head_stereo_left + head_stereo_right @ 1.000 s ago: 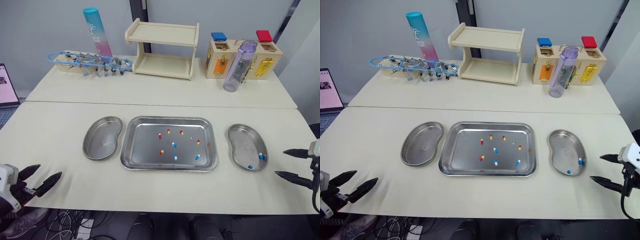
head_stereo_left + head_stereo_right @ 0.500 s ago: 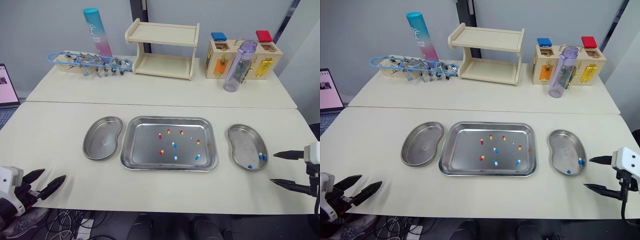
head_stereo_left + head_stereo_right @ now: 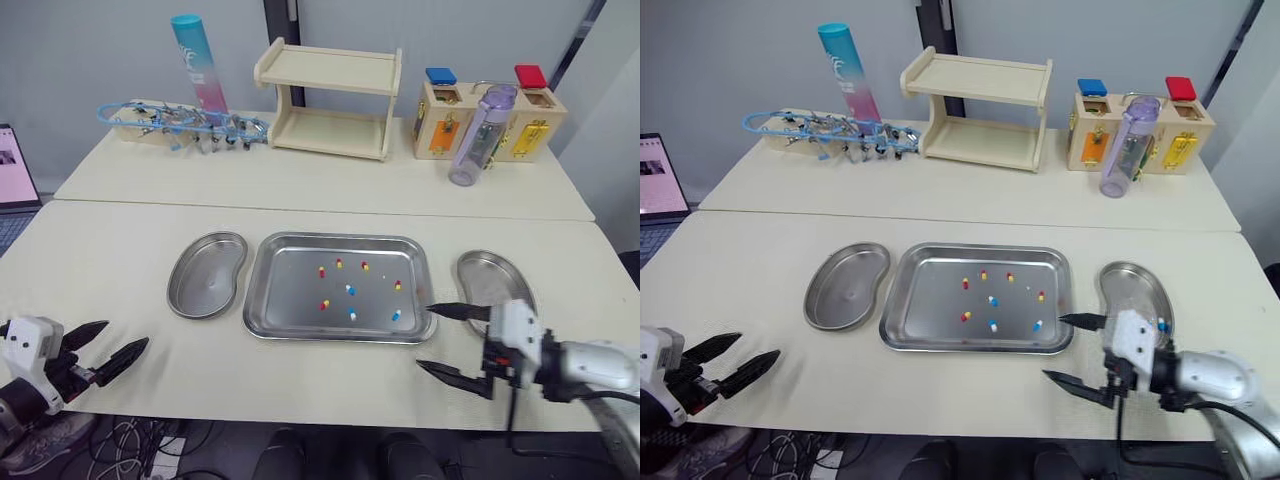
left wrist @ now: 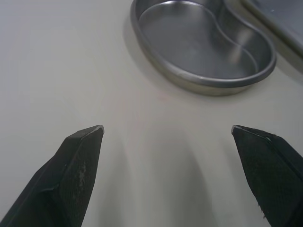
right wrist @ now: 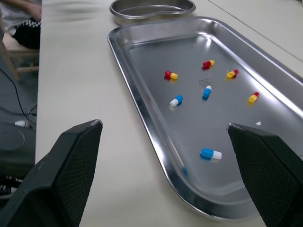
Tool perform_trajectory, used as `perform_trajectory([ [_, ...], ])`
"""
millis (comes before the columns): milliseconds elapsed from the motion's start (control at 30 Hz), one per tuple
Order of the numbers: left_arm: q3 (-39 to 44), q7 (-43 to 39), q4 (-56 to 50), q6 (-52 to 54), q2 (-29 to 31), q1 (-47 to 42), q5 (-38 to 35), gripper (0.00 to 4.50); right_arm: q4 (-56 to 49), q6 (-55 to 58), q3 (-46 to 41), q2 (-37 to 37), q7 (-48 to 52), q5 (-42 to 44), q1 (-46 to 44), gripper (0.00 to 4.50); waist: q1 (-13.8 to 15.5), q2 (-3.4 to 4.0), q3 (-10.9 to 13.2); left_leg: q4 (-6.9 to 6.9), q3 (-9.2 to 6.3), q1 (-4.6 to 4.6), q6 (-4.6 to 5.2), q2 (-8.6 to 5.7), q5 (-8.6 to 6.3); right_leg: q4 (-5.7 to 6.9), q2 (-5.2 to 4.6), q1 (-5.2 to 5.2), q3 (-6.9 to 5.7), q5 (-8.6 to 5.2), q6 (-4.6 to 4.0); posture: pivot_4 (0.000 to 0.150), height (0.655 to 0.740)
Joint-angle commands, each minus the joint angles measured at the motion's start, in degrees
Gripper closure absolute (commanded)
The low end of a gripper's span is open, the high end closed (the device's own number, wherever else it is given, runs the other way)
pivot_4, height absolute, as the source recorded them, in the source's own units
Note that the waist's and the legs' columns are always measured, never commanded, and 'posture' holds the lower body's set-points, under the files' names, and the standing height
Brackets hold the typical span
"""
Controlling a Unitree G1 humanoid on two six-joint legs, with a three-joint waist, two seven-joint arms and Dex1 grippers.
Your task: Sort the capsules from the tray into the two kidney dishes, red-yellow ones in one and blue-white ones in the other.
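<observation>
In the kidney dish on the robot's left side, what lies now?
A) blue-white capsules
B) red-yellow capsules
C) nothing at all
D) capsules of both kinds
C: the left kidney dish shows only its bare metal bottom, with no capsule in it.

Red-yellow and blue-white capsules lay scattered in the shiny steel tray, flanked by kidney dishes (left dish bare, right dish holding two blue-white ones)
</observation>
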Motion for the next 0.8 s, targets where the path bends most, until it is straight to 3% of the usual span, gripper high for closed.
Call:
perform_trajectory([
  [33, -3.41, -0.54, -11.65, 4.65, 2.89, -1.87, -3.35, 0.00, -2.53, -0.41, 0.67, 0.77, -2.95, -0.74, 1.58, 0.04, 0.19, 0.00, 0.00, 0.00, -0.01, 0.00, 0.00, -0.01, 0.00, 0.00, -0.01, 0.01, -0.01, 0.00, 0.00, 0.150, 0.7400],
  [167, -12.84, -0.22, -18.72, 10.47, 6.30, -5.63, -1.82, 0.00, -3.95, 1.43, 1.96, 1.54, -5.81, -1.10, 2.19, 0.04, -0.20, 0.04, 0.00, 0.00, -0.02, 0.05, 0.00, 0.01, 0.00, 0.04, 0.02, 0.04, -0.02, 0.00, 0.00, 0.150, 0.7400],
  [300, -21.65, 3.42, -20.10, 13.64, 3.42, -13.35, -1.37, 0.00, -4.35, 3.66, 3.23, 3.12, -8.72, -0.76, 0.92, 0.04, -0.90, 0.12, 0.01, -0.02, 0.03, 0.07, 0.01, 0.04, 0.00, 0.08, 0.06, 0.01, 0.02, 0.00, 0.00, 0.150, 0.7400],
  [433, -29.25, 6.04, -19.08, 15.21, -0.70, -21.31, 0.62, 0.91, -4.86, 3.59, 4.11, 3.12, -9.49, -1.02, 1.41, 0.00, -0.57, 0.10, 0.00, 0.02, -0.01, 0.05, 0.01, 0.02, 0.00, 0.10, 0.06, 0.02, -0.01, 0.00, 0.00, 0.150, 0.7400],
  [533, -33.73, 8.05, -18.61, 16.69, -3.02, -25.31, 2.54, 1.94, -5.41, 3.82, 4.23, 3.30, -10.16, -0.53, 1.83, 0.00, -0.45, 0.10, 0.00, 0.04, -0.01, 0.04, 0.01, 0.00, 0.00, 0.09, 0.06, 0.03, 0.00, 0.00, 0.00, 0.150, 0.7400],
  [800, -45.02, 12.61, -14.61, 20.57, -7.56, -33.61, 10.51, 1.94, -4.52, 2.95, 4.96, 3.71, -11.16, -1.03, 2.21, 0.00, -0.47, 0.09, 0.00, 0.08, -0.02, 0.03, 0.01, -0.01, 0.01, 0.10, 0.06, 0.02, -0.01, 0.01, 0.01, 0.150, 0.7400],
])
